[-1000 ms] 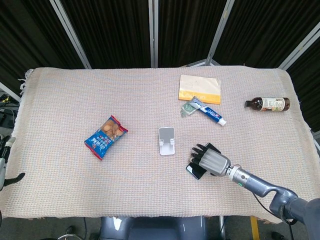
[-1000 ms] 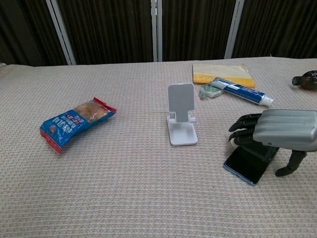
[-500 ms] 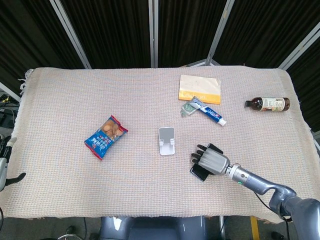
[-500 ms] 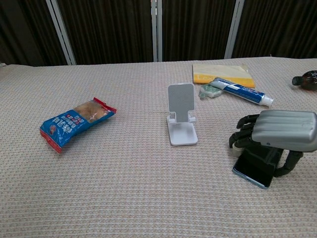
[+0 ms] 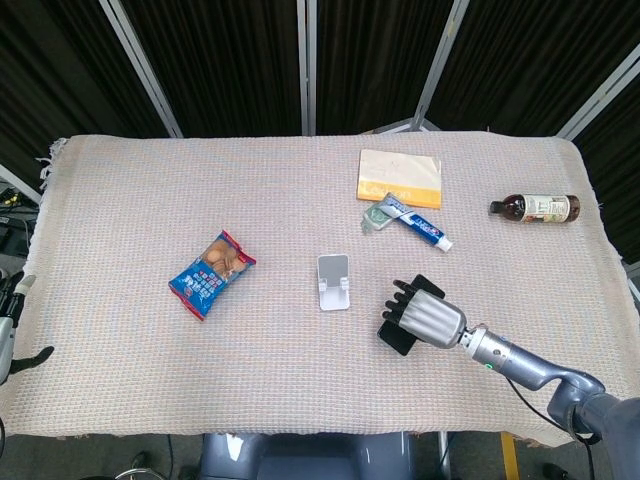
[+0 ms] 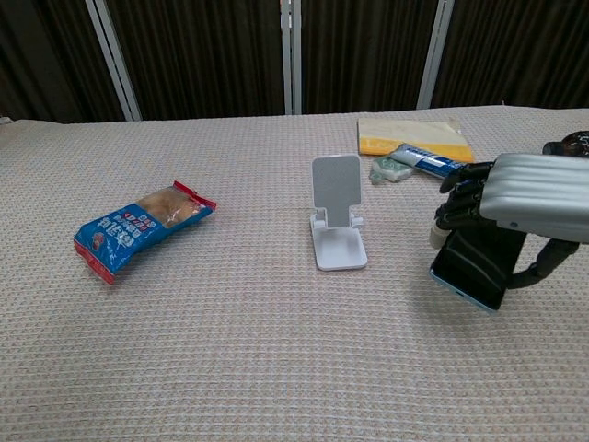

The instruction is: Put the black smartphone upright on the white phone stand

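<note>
The white phone stand stands empty near the middle of the cloth, its back plate upright. To its right, my right hand grips the black smartphone from above, fingers wrapped over its left long edge. The phone hangs tilted, lifted off the cloth, screen toward the chest view. My left hand shows only at the far left edge of the head view, over the table's left edge; how its fingers lie is unclear.
A blue snack packet lies left of the stand. Behind the stand are a toothpaste tube, a small green packet, and a yellow cloth. A brown bottle lies far right.
My right hand has closed on the phone and raised it off the cloth, tilting it from flat toward upright.
</note>
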You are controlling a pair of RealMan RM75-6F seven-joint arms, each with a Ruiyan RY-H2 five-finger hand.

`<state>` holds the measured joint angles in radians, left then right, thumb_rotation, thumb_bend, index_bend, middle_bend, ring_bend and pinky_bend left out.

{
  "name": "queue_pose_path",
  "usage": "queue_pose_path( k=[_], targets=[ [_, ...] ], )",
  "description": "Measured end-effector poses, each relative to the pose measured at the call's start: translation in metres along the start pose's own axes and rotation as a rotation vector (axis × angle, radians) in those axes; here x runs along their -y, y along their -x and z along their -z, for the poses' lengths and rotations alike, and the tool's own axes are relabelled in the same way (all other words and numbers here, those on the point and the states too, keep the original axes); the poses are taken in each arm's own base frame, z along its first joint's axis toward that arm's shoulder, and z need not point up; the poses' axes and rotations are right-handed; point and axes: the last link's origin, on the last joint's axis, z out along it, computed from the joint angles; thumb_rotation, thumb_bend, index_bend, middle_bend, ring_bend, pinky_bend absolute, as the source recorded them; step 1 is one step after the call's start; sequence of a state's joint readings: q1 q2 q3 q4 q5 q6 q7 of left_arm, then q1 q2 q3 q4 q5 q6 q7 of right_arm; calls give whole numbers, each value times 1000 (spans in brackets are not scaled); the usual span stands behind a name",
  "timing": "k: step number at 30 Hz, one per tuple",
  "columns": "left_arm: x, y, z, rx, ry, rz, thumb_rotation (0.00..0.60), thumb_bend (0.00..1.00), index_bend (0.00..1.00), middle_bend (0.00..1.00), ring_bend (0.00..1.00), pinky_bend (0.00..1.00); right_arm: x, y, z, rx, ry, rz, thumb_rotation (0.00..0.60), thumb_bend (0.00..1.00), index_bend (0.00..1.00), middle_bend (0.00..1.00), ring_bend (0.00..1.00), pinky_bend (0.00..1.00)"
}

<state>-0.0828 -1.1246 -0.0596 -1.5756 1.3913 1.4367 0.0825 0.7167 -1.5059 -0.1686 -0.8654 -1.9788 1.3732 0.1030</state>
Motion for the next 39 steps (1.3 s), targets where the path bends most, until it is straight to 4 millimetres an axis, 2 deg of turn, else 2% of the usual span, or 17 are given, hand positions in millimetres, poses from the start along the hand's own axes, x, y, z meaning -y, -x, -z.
queue_pose_path(
  k=[7, 14, 21, 29, 34, 39],
  targets=[
    [-1, -5, 2, -9, 14, 18, 600, 0, 0, 0, 0, 0, -6, -38, -13, -116, 8, 242, 600, 167, 510, 510, 415, 234],
    [1, -4, 1, 5, 13, 24, 600, 0, 0, 0, 0, 0, -8, -78, -45, -201, 65, 608, 600, 167, 510, 505, 414, 234],
    [9, -1, -1, 13, -19, 20, 600, 0, 0, 0, 0, 0, -1, -98, -83, -178, 76, 957, 600, 167, 513, 509, 415, 217],
    [17, 1, -3, 21, -52, 19, 600, 0, 0, 0, 0, 0, 26, -96, -131, -132, -16, 1145, 600, 167, 516, 508, 415, 204],
    [19, 2, -4, 25, -64, 17, 600, 0, 0, 0, 0, 0, 30, -84, -142, -111, -32, 1200, 600, 168, 519, 503, 409, 193],
    [21, 4, -5, 31, -72, 11, 600, 0, 0, 0, 0, 0, 32, -63, -145, -79, -72, 1259, 600, 169, 519, 503, 408, 166]
  ],
)
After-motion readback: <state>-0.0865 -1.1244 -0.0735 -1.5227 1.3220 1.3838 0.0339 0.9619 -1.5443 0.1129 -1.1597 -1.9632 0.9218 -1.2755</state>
